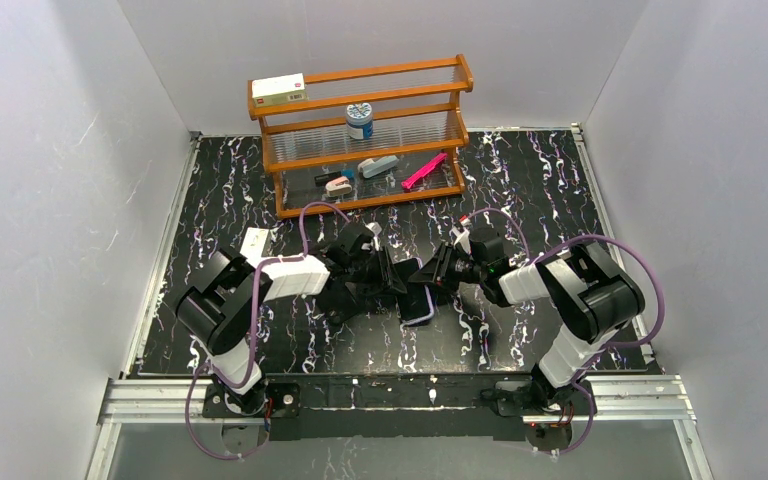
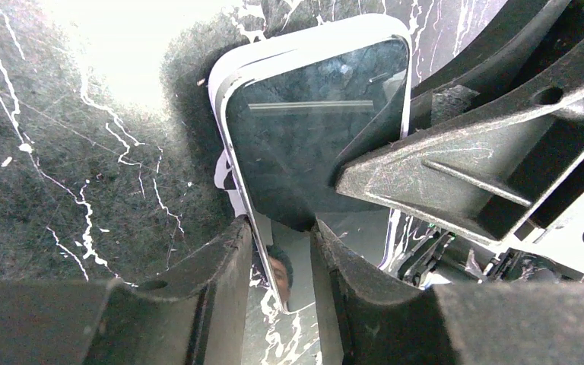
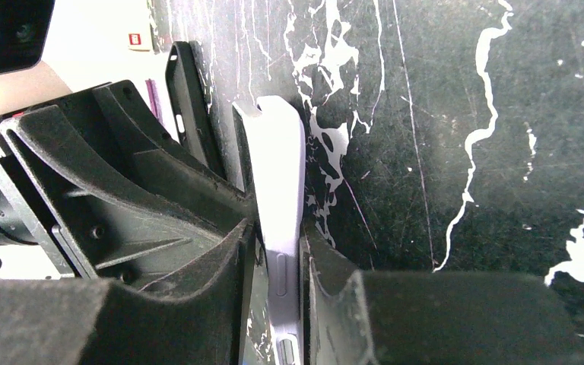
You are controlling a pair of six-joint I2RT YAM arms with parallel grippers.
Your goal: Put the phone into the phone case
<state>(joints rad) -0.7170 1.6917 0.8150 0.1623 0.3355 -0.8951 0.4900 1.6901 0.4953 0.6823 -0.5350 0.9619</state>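
Black marbled table [image 1: 520,190], overhead: the left gripper [image 1: 392,275] and right gripper [image 1: 430,272] meet at mid-frame over the phone [image 1: 419,305], whose pale rim shows just below them.
Wooden rack [image 1: 360,135], top centre: well apart from the work.
Left wrist, phone [image 2: 304,129]: the glossy screen fills the centre. Its lower end runs between this gripper's fingers [image 2: 220,296], which look clamped across it. The other gripper's finger lies on the screen's right side.
Right wrist, phone [image 3: 277,182]: edge-on at mid-frame, pinched between the fingers [image 3: 334,289], probably to keep it steady for lining up.
Right wrist, phone case [image 3: 186,99]: pale lavender shell on edge at mid-frame, between the fingers and against the phone. It is not yet fitted.
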